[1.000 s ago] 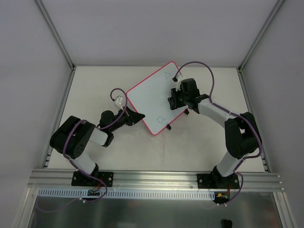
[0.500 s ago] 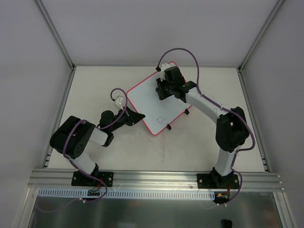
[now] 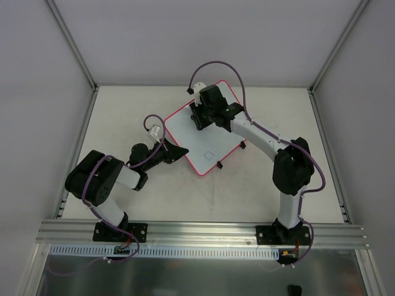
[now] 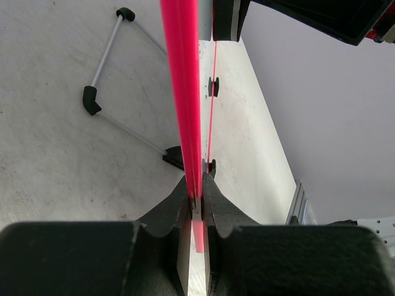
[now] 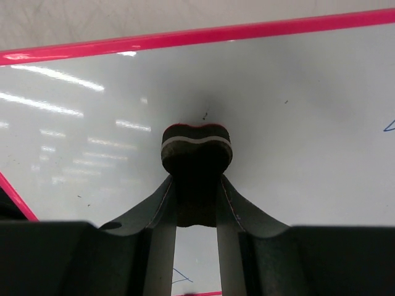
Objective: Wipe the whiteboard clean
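The right end effector [image 5: 196,185] has its two dark fingers clamped on a small dark eraser [image 5: 196,145], whose pinched, light-striped end presses against the whiteboard [image 5: 308,123]. The pink frame [image 5: 185,40] runs along the top, with pale tabletop [image 5: 185,15] beyond it. A blue pen mark [image 5: 389,126] shows at the right edge, another [image 5: 179,276] near the bottom. Light streaks gleam at left.
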Controlling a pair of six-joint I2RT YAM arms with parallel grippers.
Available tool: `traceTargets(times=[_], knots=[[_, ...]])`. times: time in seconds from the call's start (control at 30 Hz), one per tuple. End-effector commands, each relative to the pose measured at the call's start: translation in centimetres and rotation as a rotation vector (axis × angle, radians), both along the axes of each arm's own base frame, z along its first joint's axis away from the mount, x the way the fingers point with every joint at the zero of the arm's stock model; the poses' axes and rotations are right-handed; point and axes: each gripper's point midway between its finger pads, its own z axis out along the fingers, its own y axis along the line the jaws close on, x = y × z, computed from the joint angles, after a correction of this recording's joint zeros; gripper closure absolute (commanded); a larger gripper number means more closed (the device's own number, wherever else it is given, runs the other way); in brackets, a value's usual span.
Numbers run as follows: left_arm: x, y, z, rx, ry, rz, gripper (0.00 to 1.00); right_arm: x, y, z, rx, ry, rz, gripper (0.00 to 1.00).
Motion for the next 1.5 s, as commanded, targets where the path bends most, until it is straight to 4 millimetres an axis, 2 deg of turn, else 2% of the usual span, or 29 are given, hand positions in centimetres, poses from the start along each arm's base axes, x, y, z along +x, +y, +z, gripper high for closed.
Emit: traceTargets(times=[0.0,0.13,0.23,0.37,0.5,0.7,1.13,1.43,1.47], knots=[[0.2,-1.1,6.1,-0.090,-0.286,-0.043,1.00,-1.4,3.4,0.8,0.049,0.005,0.108,1.00],[0.3,-1.1,6.1,-0.089,-0.288,-0.041,1.00,-1.8,4.0,1.7,0.061,-0.011,0.135,1.00],[0.2,-1.1,6.1,-0.089,-0.288,-0.043,1.00,-1.4,3.8,2.1,0.051,-0.031,0.120,1.00],[0.2,-1.1,6.1,-0.089,-0.288,-0.041,1.00,-0.1,3.5,2.9,0.048,-0.059,0.095,1.00],[0.0,-1.1,6.1,-0.090,-0.286,-0.041,1.00,1.0,3.3,2.6,0.035,-0.057,0.074,1.00],[-0.1,-1.0,6.1,-0.093,-0.291,-0.039,1.00,3.5,1.2,2.1,0.061,-0.029,0.013,1.00],[-0.3,-1.0,6.1,-0.099,-0.290,-0.047,1.00,9.7,-5.8,1.9,0.078,-0.034,-0.141,1.00],[-0.4,-1.0,6.0,-0.099,-0.288,-0.047,1.00,13.5,-9.8,1.7,0.078,-0.051,-0.224,1.00],[-0.4,-1.0,6.0,-0.100,-0.287,-0.049,1.00,13.9,-10.1,1.1,0.075,-0.044,-0.234,1.00]])
